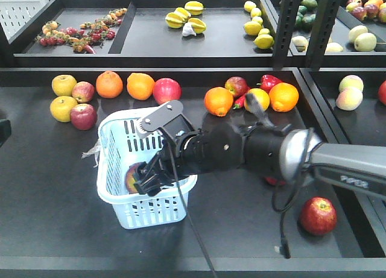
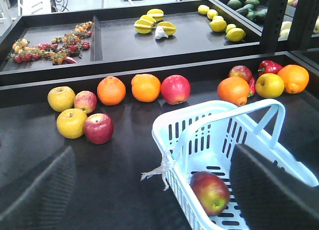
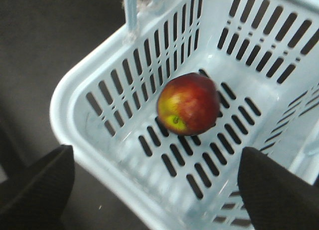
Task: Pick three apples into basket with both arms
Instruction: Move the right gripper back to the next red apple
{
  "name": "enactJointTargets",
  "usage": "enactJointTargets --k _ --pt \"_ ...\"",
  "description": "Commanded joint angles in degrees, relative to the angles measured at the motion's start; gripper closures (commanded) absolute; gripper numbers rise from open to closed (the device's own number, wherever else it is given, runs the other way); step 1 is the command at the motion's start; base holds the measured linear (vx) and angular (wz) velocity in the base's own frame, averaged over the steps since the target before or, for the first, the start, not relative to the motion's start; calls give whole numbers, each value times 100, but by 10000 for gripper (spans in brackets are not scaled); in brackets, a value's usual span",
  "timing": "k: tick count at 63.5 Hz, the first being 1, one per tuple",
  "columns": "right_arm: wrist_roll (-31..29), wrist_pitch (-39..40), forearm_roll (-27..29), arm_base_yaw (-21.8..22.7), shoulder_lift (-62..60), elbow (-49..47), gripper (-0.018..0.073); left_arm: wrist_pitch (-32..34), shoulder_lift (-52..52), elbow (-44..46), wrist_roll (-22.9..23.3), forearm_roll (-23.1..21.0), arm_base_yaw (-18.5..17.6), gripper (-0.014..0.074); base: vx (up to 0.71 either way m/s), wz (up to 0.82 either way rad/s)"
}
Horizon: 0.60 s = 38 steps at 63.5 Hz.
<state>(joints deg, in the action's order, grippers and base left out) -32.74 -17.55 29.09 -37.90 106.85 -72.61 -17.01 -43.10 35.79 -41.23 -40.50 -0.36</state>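
Note:
The pale blue basket (image 1: 108, 163) (image 2: 199, 110) (image 3: 75, 90) stands on the dark table. One red apple (image 1: 131, 178) (image 2: 211, 191) (image 3: 189, 104) lies loose on its slotted floor. My right gripper (image 1: 151, 180) (image 3: 155, 160) is open low inside the basket, close to that apple, holding nothing. My left gripper (image 2: 154, 175) is open and empty at the basket's left side, its fingers (image 2: 45, 185) wide apart. More red apples lie on the table: one at the front right (image 1: 318, 216), one beside the yellow apples (image 1: 83, 116) (image 2: 98, 128), one next to the oranges (image 1: 167, 90) (image 2: 175, 89).
Yellow apples (image 1: 63, 108), oranges (image 1: 109, 84) (image 1: 218, 101) and a red pepper (image 1: 269, 81) line the table's back edge. A raised divider (image 1: 181, 61) separates the rear trays of fruit. A black upright post (image 1: 288, 25) stands back right. The right arm (image 1: 271, 151) spans the table's middle.

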Motion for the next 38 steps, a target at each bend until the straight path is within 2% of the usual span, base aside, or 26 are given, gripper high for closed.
enactJointTargets --k 1,11,19,29,38 --pt "187 -206 -82 296 -583 -192 -70 281 11 138 51 -139 -11 3 0 0" --pt "384 -1042 -379 974 -1048 -192 -60 281 11 138 51 -139 -11 3 0 0" --pt "426 -1410 -608 1758 -1249 -166 -53 281 11 138 51 -139 -11 3 0 0" --pt "552 -1527 -835 2625 -1071 -166 -48 281 11 138 51 -139 -11 3 0 0" --pt "552 -1491 -1077 3126 -697 -166 -45 281 11 138 51 -139 -11 3 0 0"
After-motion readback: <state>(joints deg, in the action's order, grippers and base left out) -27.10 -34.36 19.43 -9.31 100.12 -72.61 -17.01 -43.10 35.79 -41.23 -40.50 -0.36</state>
